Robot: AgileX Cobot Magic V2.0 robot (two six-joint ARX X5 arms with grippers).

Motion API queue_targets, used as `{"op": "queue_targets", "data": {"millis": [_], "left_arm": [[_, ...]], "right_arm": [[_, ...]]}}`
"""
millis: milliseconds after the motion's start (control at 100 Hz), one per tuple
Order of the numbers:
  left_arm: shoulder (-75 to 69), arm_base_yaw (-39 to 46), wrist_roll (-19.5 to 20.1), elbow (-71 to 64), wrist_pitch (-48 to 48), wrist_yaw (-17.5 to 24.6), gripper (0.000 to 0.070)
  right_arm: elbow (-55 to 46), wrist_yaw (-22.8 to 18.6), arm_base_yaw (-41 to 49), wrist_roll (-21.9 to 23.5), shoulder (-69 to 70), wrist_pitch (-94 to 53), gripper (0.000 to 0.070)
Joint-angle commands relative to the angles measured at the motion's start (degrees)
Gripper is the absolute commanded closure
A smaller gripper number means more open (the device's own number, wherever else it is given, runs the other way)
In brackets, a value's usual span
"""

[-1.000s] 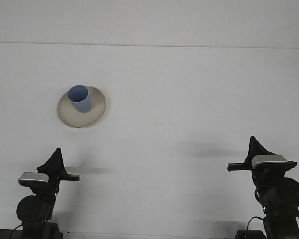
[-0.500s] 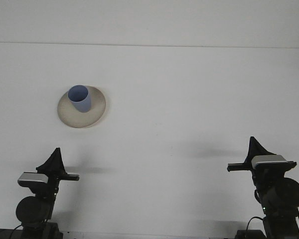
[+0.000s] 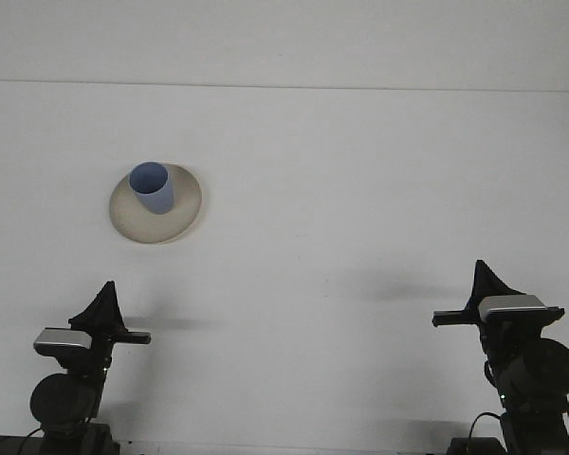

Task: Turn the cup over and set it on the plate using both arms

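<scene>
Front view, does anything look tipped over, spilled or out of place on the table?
Nothing stands out. The blue cup stands upright, mouth up, on the beige plate, toward its back left. Both arms sit low at the near edge, well clear of it.

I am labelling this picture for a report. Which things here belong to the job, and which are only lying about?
Belong to the job:
cup, upright on the plate
plate
left gripper
right gripper

Only lying about:
nothing; only the table besides
</scene>
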Motion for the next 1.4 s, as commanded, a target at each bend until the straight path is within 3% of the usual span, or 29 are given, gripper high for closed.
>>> {"op": "queue_targets", "data": {"millis": [0,260,710,1390], "left_arm": [[-0.11,0.0,-0.04,-1.11,0.72,0.09,0.0689],[-0.11,0.0,-0.04,-1.11,0.76,0.09,0.0689],[-0.11,0.0,-0.07,-1.11,0.74,0.09,0.069],[-0.07,0.0,-0.04,-1.11,0.9,0.09,0.069]], "right_arm": [[0.39,0.04,0.09,-0.59,0.0,0.57,0.07],[-1.66,0.02,-0.07,-0.59,-5.88,1.44,0.0699],[-20.46,0.0,-1.49,-0.52,-25.79,7.67,0.0699],[-29.94,0.0,-1.57,-0.11,-25.42,16.33,0.0699]]}}
